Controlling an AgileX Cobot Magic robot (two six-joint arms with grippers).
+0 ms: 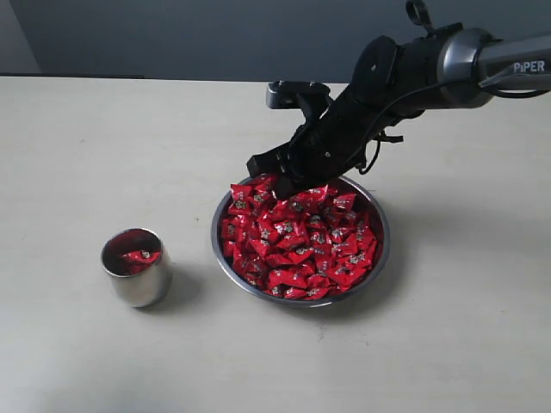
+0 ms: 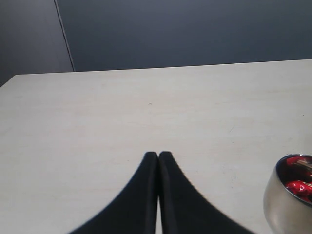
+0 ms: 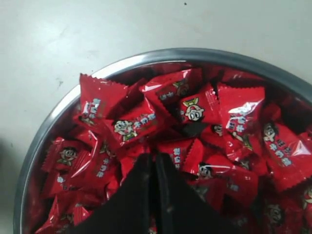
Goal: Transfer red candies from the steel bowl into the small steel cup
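Here: right hand tip-down at the candy heap, both hands clenched

The red candies (image 1: 297, 241) are heaped in the steel bowl (image 1: 385, 245), filling it nearly to the rim. The bowl sits on the table (image 1: 86, 172), a bit right of centre in the exterior view. A few more candies (image 1: 138, 256) lie inside the small steel cup (image 1: 138, 280). The cup stands upright on the table to the left of the bowl, near it but not touching.

The right hand (image 1: 275, 185) reaches down at an angle from the upper right, with its tips at the far-left edge of the pile, just inside the rim. In the right wrist view the hand (image 3: 155, 158) is clenched. Its two fingers meet at a thin seam with no wrapper visible between them, and they hang just over the candies (image 3: 195, 109) and the bowl rim (image 3: 146, 57). I cannot tell whether the tips touch the pile.

The left hand (image 2: 158, 155) is not in the exterior view. In its own wrist view its fingers are pressed together with nothing between them, over bare table. The cup (image 2: 285, 200) shows at the frame edge, with candies (image 2: 298, 187) inside it.
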